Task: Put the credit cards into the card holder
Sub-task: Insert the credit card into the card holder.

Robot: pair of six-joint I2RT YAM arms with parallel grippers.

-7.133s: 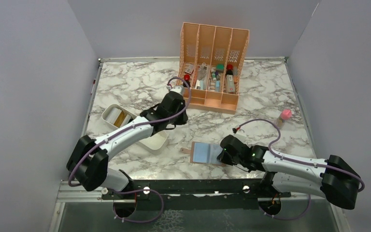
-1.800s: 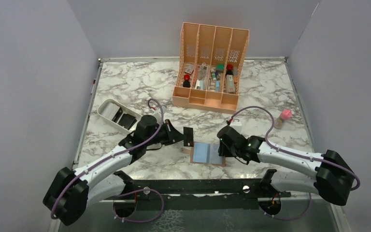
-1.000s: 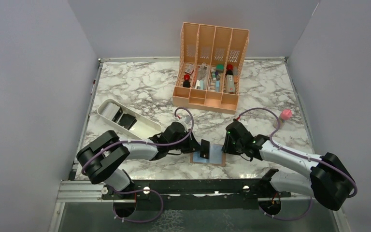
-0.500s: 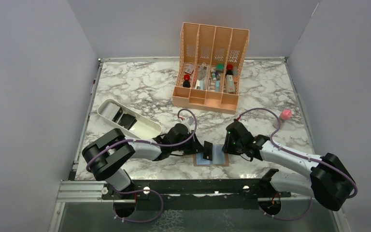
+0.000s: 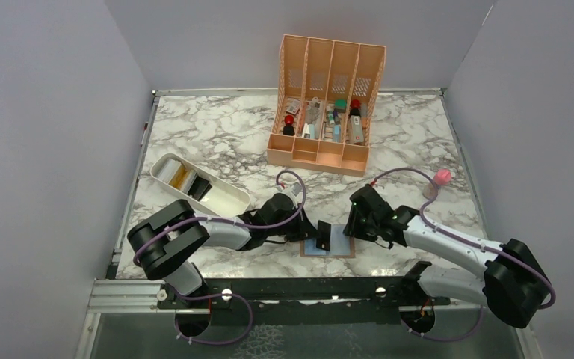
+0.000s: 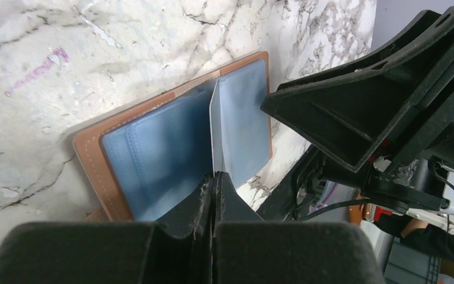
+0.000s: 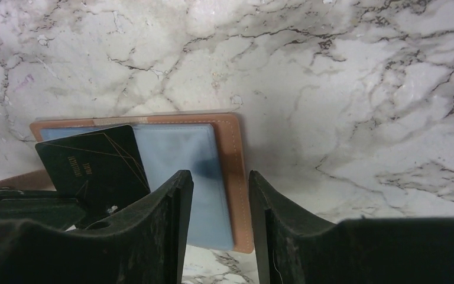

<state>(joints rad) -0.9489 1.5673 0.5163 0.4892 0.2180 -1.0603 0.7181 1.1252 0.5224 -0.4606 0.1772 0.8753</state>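
left gripper [image 6: 213,180], pinching the card [image 6: 214,127], should angle it into the card holder [image 6: 153,160] pocket just ahead; right gripper [image 7: 220,201] gapes empty.

Count: 1 card holder [image 5: 340,247]; 2 black cards [image 5: 323,235]; 1 white tray [image 5: 229,203]; 1 peach four-slot organizer [image 5: 320,155]; 1 pink-capped bottle [image 5: 439,179].

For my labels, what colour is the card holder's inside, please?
Card holder lining: light blue; left wrist view shows it best.
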